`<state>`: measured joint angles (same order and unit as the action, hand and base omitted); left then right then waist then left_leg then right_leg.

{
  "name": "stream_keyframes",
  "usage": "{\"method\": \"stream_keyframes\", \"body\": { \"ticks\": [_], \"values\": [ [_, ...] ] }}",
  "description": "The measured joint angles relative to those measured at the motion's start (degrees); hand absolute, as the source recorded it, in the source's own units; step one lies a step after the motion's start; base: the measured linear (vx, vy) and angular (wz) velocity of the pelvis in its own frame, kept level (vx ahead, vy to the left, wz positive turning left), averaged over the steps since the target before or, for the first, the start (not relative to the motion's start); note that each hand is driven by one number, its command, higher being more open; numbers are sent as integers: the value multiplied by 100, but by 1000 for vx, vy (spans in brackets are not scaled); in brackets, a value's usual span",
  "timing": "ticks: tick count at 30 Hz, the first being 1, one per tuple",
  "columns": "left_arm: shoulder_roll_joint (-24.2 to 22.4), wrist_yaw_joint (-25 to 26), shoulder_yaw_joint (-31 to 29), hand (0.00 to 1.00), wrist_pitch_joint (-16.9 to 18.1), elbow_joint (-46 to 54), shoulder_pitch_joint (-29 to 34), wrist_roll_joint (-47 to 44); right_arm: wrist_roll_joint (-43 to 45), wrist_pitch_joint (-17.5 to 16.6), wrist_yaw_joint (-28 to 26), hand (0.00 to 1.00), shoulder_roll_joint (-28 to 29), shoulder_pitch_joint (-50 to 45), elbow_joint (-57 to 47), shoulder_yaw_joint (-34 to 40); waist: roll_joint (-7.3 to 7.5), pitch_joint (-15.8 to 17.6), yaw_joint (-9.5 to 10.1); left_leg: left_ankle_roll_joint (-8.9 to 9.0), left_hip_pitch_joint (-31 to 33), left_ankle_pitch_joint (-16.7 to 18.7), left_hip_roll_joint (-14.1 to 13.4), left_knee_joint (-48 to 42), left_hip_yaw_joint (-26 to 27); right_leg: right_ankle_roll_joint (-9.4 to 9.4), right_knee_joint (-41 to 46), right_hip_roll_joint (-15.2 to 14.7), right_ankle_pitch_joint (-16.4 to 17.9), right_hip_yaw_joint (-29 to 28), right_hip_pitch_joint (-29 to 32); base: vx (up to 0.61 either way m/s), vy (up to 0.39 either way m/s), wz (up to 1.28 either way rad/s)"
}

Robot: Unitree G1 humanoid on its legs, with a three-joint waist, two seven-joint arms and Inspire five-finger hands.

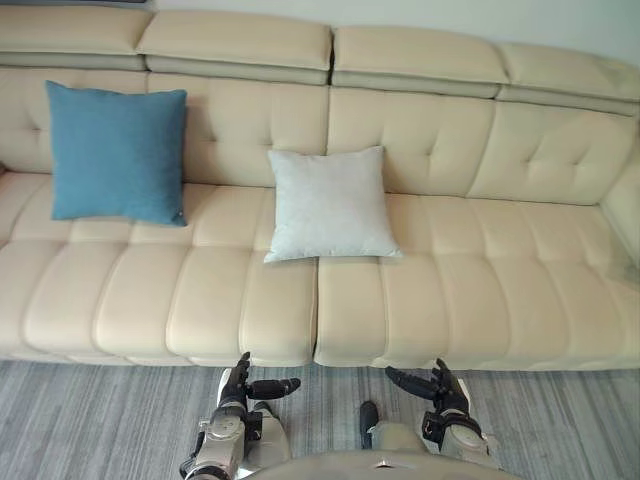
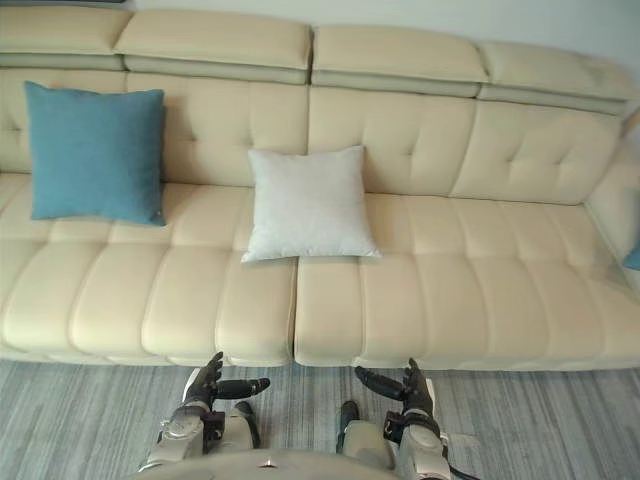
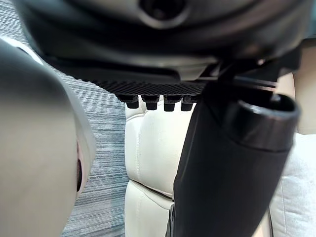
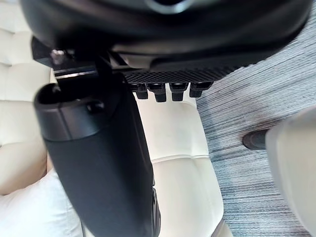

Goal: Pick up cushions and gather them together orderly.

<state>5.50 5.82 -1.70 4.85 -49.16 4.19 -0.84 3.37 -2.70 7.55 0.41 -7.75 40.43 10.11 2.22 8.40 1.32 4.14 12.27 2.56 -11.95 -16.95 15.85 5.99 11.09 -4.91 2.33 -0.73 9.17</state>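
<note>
On the cream sofa (image 1: 480, 290), two cushions rest well apart. The blue cushion (image 1: 118, 152) stands toward the robot's left, upright against the backrest (image 1: 430, 140), with its lower edge on the seat. The white cushion (image 1: 330, 204) sits near the middle of the sofa. It is also propped against the backrest and tilted back a little, and its lower edge lies across the seam where two seat sections meet. A stretch of bare seat lies between the two cushions, so they do not touch.

In front of the sofa, low over the grey carpet (image 1: 90, 420), both hands hang close to the robot. The left hand (image 1: 238, 388) is open and holds nothing; its fingers reach toward the sofa front and its thumb sticks out toward the right hand. The right hand (image 1: 442, 386) mirrors it, with relaxed fingers, nothing in its grasp and its thumb pointing in toward the left hand. The hands are apart from each other and well short of both cushions. In the left wrist view the straight fingertips (image 3: 148, 102) show in a row, with the sofa's front edge and the carpet past them. The right wrist view shows the same for its own fingertips (image 4: 160, 93).
</note>
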Motion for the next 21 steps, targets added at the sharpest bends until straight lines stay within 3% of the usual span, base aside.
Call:
{"method": "stream_keyframes", "body": {
  "ticks": [3,4,7,9,10,11,12,13,14,15,16,17,18,19,21],
  "values": [
    [-39,-4,-116,100,-4,-105,-68,174,-1,21,15,100,38,55,225,0,99,15,9,-20,68,329,-194,-466,180,77,-4,10,-42,-56,10,-69,77,-50],
    [-30,11,-131,100,-4,-119,-74,196,-4,44,22,100,103,53,337,2,185,-18,13,-121,63,392,-216,-548,308,84,9,-218,-49,421,47,-72,70,-44],
    [-5,31,-154,100,-40,-120,-180,272,-4,107,51,100,224,12,567,6,371,-37,7,-184,60,387,-206,-558,408,77,260,-579,-92,1118,76,-19,45,-16],
    [-4,58,-200,100,-67,-137,-233,272,-5,184,31,100,293,23,756,-17,479,-45,39,-170,32,381,-215,-583,407,-5,1525,-736,255,1346,381,-29,-50,7],
    [9,51,-199,100,-135,-137,-266,270,-19,181,34,100,299,-23,777,40,653,-106,42,-84,-19,408,-144,-622,361,188,1726,-782,267,1445,460,-22,-65,-34],
    [-103,30,-229,100,-151,-212,-218,272,-113,135,67,100,275,7,782,70,496,-357,233,-188,13,220,-221,-220,401,230,868,-498,227,1380,210,-19,-60,-47],
    [-142,4,-308,100,-135,-206,-237,270,-113,130,83,100,280,73,780,98,485,-336,256,-183,-29,103,-254,-122,498,269,1432,-501,413,1358,309,-29,-53,-36],
    [-161,-5,-361,100,-142,-206,-245,270,-114,120,91,100,305,108,802,89,533,-329,161,-174,-31,-54,-215,-23,457,343,2606,-542,859,1312,358,-21,-123,7],
    [-154,14,-370,100,-143,-198,-241,271,-116,117,82,100,304,138,896,97,646,-361,176,-126,12,-142,-161,-32,412,515,2832,-510,1140,1231,149,-41,-159,2],
    [-150,31,-410,100,-164,-167,-287,266,-115,123,138,100,275,288,977,106,654,-343,317,-117,153,-232,-185,-116,495,324,2299,-300,1282,1069,84,-54,-141,-15],
    [-160,37,-424,100,-164,-166,-286,266,-114,122,154,100,257,359,991,104,621,-356,341,-136,207,-292,-223,-74,508,256,1992,-200,1290,1029,23,-133,-110,-38],
    [-266,52,-399,100,-159,-169,-301,264,-113,89,184,100,196,456,995,105,420,-397,375,-69,446,-479,-335,73,516,-205,1010,81,1199,1002,-185,-125,-75,-23],
    [-292,55,-396,100,-162,-200,-342,264,-113,71,198,100,142,538,1000,106,276,-300,386,-60,496,-553,-399,122,490,-339,726,184,1057,993,-239,-177,-46,-17],
    [-382,59,-367,100,-158,-205,-407,263,-112,63,233,100,51,655,1065,106,50,-131,392,-38,472,-781,-426,384,435,-385,457,276,794,1024,-296,-146,8,-2],
    [-440,67,-309,100,-160,-201,-328,263,-110,121,261,100,42,641,1206,55,-59,-121,392,-14,391,-1142,-381,732,366,-436,482,285,734,1126,-244,-222,13,18]
  ]
}}
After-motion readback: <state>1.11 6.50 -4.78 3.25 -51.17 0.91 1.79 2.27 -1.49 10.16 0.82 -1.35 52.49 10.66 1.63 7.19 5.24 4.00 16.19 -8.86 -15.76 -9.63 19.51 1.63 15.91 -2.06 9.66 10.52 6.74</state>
